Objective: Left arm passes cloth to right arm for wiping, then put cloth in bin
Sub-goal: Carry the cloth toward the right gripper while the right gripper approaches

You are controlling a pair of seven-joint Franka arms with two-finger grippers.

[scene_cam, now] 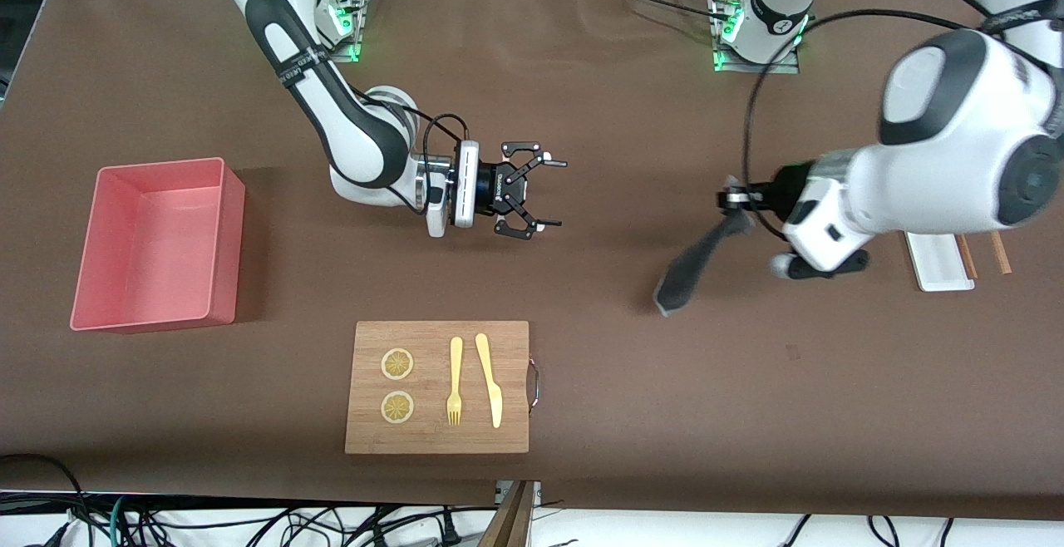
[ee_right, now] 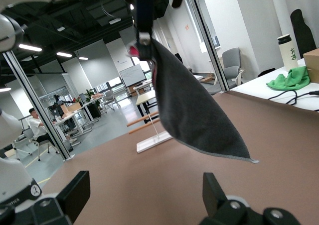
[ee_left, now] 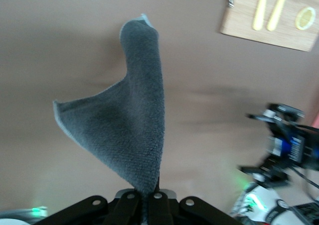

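Note:
The dark grey cloth [scene_cam: 688, 271] hangs by one corner from my left gripper [scene_cam: 733, 200], which is shut on it above the brown table, toward the left arm's end. In the left wrist view the cloth [ee_left: 130, 128] droops from the shut left gripper [ee_left: 148, 199]. My right gripper [scene_cam: 550, 194] is open and empty, held level above the table and facing the cloth with a wide gap between them. In the right wrist view its fingers [ee_right: 75, 190] stand far apart and the cloth [ee_right: 194, 110] hangs ahead. The pink bin [scene_cam: 234, 248] stands at the right arm's end.
A wooden board [scene_cam: 515, 347] with two lemon slices, a fork and a knife lies nearer to the front camera than the grippers. A small stand with a white base and two wooden bars stands at the left arm's end.

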